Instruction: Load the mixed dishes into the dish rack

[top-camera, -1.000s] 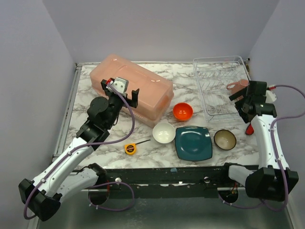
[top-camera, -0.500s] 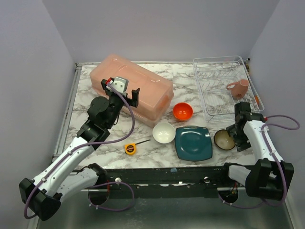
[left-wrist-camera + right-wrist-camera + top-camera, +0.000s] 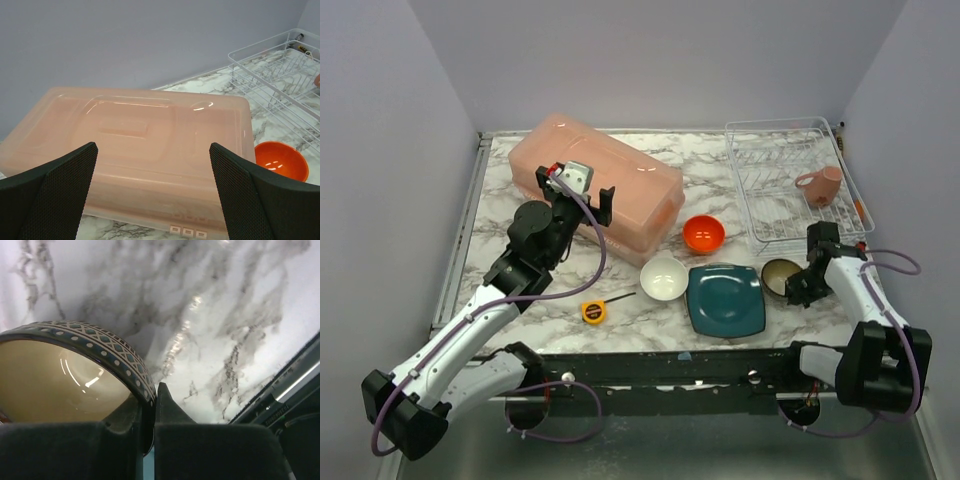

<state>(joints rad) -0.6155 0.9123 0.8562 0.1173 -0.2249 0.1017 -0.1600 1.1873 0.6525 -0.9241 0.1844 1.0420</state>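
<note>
My right gripper (image 3: 798, 288) (image 3: 149, 405) is shut on the rim of the dark bowl (image 3: 780, 275) (image 3: 60, 375), whose inside is tan; one finger is inside, one outside. The bowl is tilted just off the marble right of the teal square plate (image 3: 725, 300). An orange bowl (image 3: 703, 234) (image 3: 280, 161) and a white bowl (image 3: 663, 278) sit left of it. The pinkish mug (image 3: 820, 185) lies in the wire dish rack (image 3: 775, 165) (image 3: 280, 70) at the back right. My left gripper (image 3: 577, 190) (image 3: 152, 190) hangs open over the pink tub.
A big pink plastic tub (image 3: 595, 190) (image 3: 135, 145) lies upside down at the back left. A yellow tape measure (image 3: 593, 311) lies near the front edge. A red-handled tool (image 3: 860, 212) shows right of the rack. Grey walls close in on three sides.
My right arm came down from the mug in the rack to the dark bowl and shut on its rim, shifting the bowl slightly left and back. The left arm stayed put.
</note>
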